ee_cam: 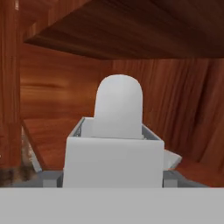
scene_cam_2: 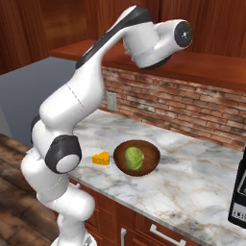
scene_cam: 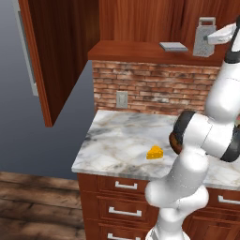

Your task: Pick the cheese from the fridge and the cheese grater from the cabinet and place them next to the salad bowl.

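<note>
Cheese [scene_cam: 154,153] already sits beside salad bowl [scene_cam_2: 137,157], mid-frame. My arm reaches upper right to cheese grater [scene_cam: 204,37] in cabinet [scene_cam: 140,18]; cannot tell whether gripper is closed.

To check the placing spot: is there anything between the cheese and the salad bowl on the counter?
No. In the right base view only a narrow strip of bare marble counter separates the cheese from the salad bowl; they lie apart, not touching.
</note>
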Robot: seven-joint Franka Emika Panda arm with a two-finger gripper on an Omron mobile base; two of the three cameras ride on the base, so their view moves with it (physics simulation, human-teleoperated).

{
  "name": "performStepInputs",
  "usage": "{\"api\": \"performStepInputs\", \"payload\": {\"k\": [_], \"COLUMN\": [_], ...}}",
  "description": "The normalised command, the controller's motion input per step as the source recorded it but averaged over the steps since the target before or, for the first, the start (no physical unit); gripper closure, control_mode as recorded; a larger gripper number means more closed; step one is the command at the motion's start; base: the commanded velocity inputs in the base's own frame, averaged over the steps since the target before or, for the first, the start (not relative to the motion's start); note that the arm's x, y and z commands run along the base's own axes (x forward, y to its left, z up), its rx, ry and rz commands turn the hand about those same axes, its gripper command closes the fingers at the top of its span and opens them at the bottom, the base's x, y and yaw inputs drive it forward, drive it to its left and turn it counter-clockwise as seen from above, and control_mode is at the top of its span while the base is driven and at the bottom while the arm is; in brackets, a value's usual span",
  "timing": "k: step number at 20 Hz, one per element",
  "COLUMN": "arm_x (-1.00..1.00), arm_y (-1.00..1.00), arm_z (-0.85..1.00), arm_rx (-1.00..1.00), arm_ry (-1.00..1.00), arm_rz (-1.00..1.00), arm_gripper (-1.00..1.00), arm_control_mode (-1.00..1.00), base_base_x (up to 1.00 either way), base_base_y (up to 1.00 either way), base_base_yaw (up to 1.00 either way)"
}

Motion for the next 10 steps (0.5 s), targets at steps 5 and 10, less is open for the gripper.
{"api": "performStepInputs", "payload": {"k": [5, 10], "arm_x": [-0.82, -0.89], "arm_y": [-0.23, -0.26], "arm_z": [-0.04, -0.12], "arm_rx": [0.0, 0.0], "arm_ry": [0.0, 0.02], "arm_rz": [-0.49, -0.6], "arm_gripper": [1.0, 1.0], "arm_control_mode": [-1.0, -1.0], "base_base_x": [0.0, 0.0], "base_base_y": [0.0, 0.0], "base_base_yaw": [0.0, 0.0]}}
